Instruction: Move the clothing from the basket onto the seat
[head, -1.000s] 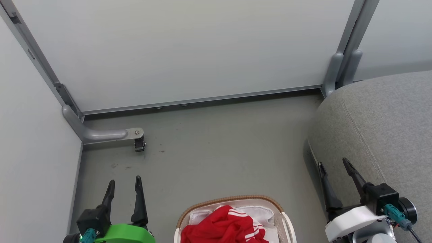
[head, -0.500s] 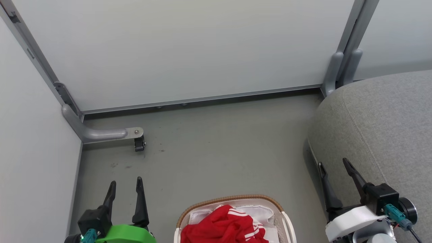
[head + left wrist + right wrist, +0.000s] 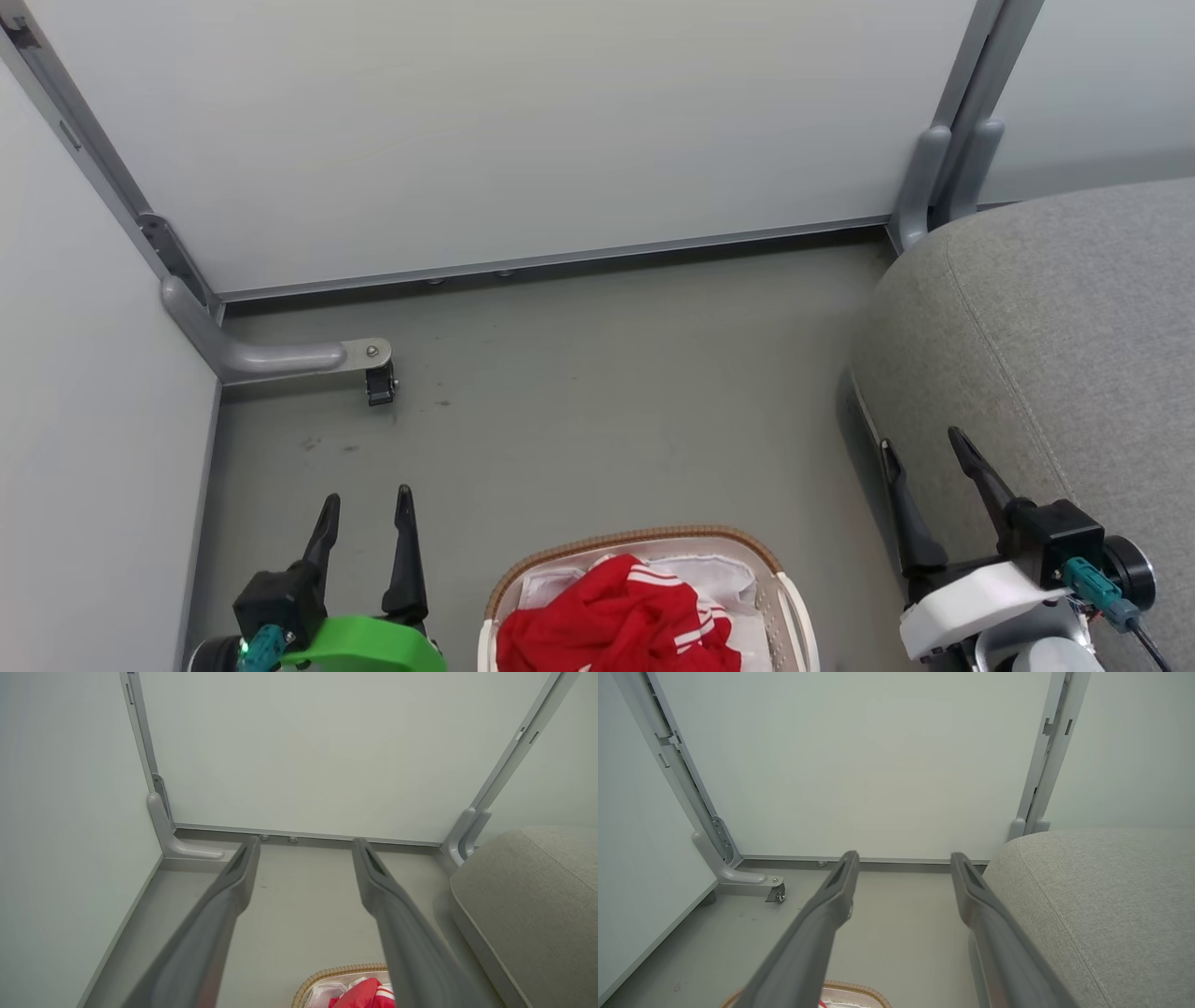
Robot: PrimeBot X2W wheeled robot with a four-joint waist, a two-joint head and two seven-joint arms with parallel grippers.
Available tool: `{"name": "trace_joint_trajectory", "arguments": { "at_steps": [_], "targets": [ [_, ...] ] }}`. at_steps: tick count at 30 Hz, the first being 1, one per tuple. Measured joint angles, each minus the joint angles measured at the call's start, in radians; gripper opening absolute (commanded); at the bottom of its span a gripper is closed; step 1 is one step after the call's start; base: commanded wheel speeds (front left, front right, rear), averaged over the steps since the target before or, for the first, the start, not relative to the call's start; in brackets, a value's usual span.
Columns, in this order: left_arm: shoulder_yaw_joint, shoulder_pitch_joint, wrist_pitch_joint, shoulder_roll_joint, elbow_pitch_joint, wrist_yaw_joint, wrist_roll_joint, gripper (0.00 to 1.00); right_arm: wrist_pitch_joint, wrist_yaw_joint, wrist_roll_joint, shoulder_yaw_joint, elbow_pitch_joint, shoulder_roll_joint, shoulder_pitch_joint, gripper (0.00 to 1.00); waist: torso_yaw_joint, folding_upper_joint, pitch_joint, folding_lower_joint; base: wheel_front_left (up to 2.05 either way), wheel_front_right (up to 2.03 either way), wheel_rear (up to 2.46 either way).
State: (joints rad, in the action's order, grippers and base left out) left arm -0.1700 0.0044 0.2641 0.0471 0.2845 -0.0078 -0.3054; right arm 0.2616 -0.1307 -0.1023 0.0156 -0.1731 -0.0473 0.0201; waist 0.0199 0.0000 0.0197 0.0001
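Observation:
Red clothing (image 3: 621, 621) with white stripes lies bunched in the oval basket (image 3: 644, 539) at the bottom centre of the head view; white lining shows behind it. The left wrist view shows the basket rim (image 3: 327, 973) and a bit of the red clothing (image 3: 364, 994) at its bottom edge. The grey seat (image 3: 1055, 345) fills the right side. My left gripper (image 3: 366, 504) is open and empty, left of the basket. My right gripper (image 3: 920, 443) is open and empty, at the seat's front edge. Both wrist views show spread fingers (image 3: 238, 872) (image 3: 843, 877) with nothing between.
White partition panels (image 3: 504, 131) wall the back and left. A grey panel foot with a small caster (image 3: 378, 383) sits on the floor at the left. Another panel post (image 3: 943, 177) stands behind the seat. Grey floor (image 3: 597, 401) lies beyond the basket.
The head camera has tilted slightly, so the whole scene sits a little higher in the picture. My left gripper has shifted a bit right and up; the clothing lies as before.

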Motion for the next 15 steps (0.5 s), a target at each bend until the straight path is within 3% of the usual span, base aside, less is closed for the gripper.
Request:
{"name": "trace_joint_trajectory", "arguments": {
  "at_steps": [8,15],
  "targets": [
    [-0.068,-0.118,0.000,0.000,0.012,-0.018,0.006,1.00,0.000,0.000,0.027,-0.015,0.040,0.000,0.089,1.00,-0.015,0.0000,0.092,0.0000,0.00,0.00,0.00],
    [-0.213,-0.275,0.000,0.000,0.105,-0.047,0.051,1.00,0.000,0.000,0.030,-0.055,0.061,-0.001,0.204,1.00,-0.033,0.0000,0.234,0.0000,0.00,0.00,0.00]
  ]
}}
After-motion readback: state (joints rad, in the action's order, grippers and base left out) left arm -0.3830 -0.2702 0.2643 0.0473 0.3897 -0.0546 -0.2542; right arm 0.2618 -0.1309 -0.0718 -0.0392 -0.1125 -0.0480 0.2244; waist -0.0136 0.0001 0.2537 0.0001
